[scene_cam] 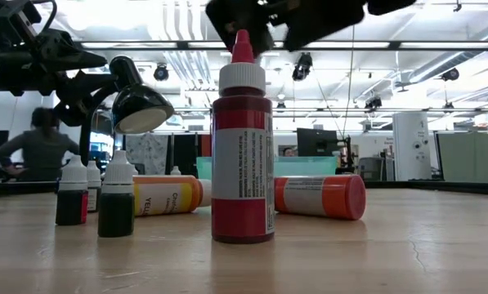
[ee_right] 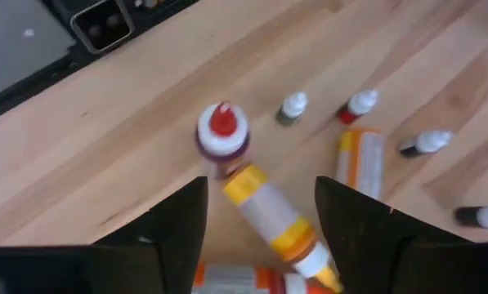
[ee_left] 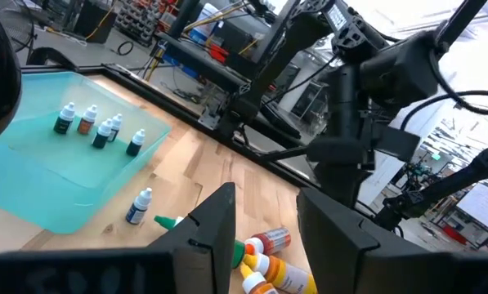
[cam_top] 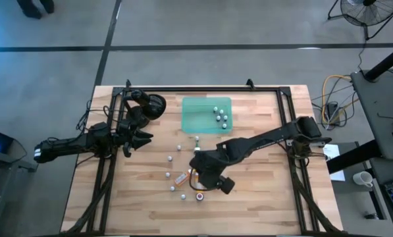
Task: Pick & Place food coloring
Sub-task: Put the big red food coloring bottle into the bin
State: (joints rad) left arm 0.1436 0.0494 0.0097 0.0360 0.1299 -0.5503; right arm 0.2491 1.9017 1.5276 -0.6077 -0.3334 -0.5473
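Here the right hand [ee_right: 260,212] hangs above a cluster of food coloring bottles near the front middle of the worktop [cam_top: 262,197], its fingers spread with nothing between them. Right under it an orange-yellow bottle [ee_right: 270,211] lies on its side — a red bottle [scene_cam: 242,139] stands upright just beside it. Several small bottles [cam_top: 221,116] sit in the green tray [cam_top: 199,120]. The left hand [ee_left: 260,237] waits near the left edge — its fingers parted, empty.
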